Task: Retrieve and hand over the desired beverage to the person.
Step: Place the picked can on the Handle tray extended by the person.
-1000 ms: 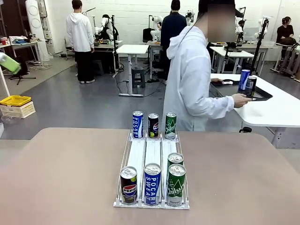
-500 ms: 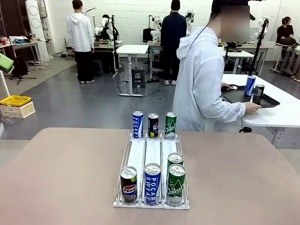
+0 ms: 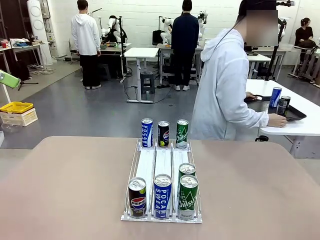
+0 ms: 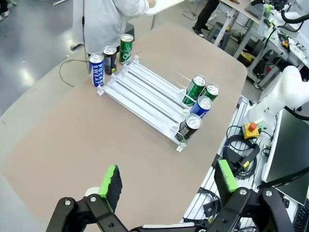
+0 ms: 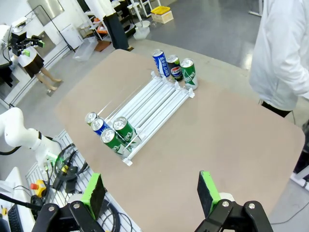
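A white three-lane rack [image 3: 162, 165] lies in the middle of the brown table [image 3: 60, 190]. At its near end stand a Pepsi can [image 3: 137, 198], a blue Pocari Sweat can [image 3: 162, 196] and two green cans [image 3: 188, 197]. Three more cans, blue [image 3: 146, 133], Pepsi [image 3: 163, 134] and green [image 3: 182, 133], stand at the far end. The person [image 3: 225, 95] in a white hooded jacket stands beyond the far edge, turned away to the right. My left gripper [image 4: 169, 178] hangs open high over the table, nothing between its pads. My right gripper [image 5: 151, 188] is likewise open and high up, off to the side of the rack [image 5: 145, 113].
A white side table [image 3: 300, 122] at the right carries a black tray [image 3: 295, 112] with two cans [image 3: 279, 102], where the person's hand rests. Two other people stand farther back in the room. A yellow bin [image 3: 16, 107] sits on the floor at the left.
The person has stepped to the right and turned further towards the side table, sliding the tray with its cans rightward. The rack, cans and right gripper have not moved; the left gripper has moved down a little.
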Available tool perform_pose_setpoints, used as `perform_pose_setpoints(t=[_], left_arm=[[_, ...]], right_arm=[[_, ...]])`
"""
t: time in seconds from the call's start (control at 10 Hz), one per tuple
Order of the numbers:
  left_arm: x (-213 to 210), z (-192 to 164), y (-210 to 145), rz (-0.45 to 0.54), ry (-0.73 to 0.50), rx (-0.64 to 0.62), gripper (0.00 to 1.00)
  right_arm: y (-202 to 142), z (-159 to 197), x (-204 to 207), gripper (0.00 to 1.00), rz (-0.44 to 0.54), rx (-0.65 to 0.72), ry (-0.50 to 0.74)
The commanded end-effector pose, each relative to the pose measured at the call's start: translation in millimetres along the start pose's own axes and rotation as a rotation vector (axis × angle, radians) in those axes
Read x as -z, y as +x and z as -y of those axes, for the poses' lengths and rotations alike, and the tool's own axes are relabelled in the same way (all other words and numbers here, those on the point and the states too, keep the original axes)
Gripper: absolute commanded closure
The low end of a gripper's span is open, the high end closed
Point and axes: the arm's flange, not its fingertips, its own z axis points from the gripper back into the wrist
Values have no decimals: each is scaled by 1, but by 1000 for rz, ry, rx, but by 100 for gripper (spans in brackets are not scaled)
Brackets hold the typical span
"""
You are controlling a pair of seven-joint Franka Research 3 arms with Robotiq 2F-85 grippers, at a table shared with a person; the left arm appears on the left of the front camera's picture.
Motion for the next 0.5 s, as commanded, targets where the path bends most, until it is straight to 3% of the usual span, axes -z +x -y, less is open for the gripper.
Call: perform_pose_setpoints(t=[0.0, 0.1, 0.4], left_arm=[[3, -3, 3, 45, -13, -11, 0], [0, 0, 0, 0, 0, 0, 0], [0, 0, 0, 0, 0, 0, 0]], right_arm=[[2, 1, 1, 0, 26, -13, 25], [2, 1, 1, 0, 26, -13, 25], [2, 1, 1, 0, 26, -13, 25]])
